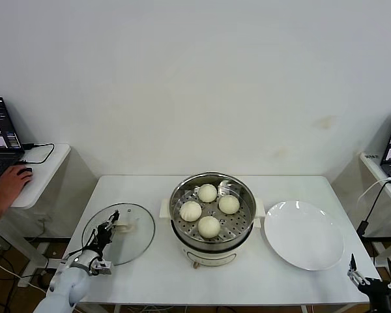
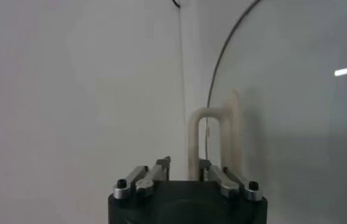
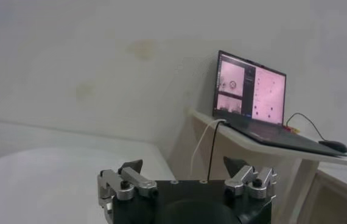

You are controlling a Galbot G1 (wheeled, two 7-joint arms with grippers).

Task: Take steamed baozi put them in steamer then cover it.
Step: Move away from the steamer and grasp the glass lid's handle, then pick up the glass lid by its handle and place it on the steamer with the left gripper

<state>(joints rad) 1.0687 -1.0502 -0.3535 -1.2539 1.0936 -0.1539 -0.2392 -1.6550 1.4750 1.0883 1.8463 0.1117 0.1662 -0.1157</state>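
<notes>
Left tool is closing around the glass lid's handle.
Left tool point(image 1: 109, 227) is still partly open around the cream handle point(image 2: 210, 143) of the glass lid point(image 1: 133, 238), flat on the table point(image 1: 150, 189). Beyond it the steamer point(image 1: 212, 251) holds four steamed baozi point(image 1: 209, 226). Right tool point(image 3: 184, 173) waits, jaws wide, past the white plate point(image 1: 304, 235).

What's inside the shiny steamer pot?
Four white buns sit on the holey tray inside the steamer. What lies under that tray is hidden.
</notes>
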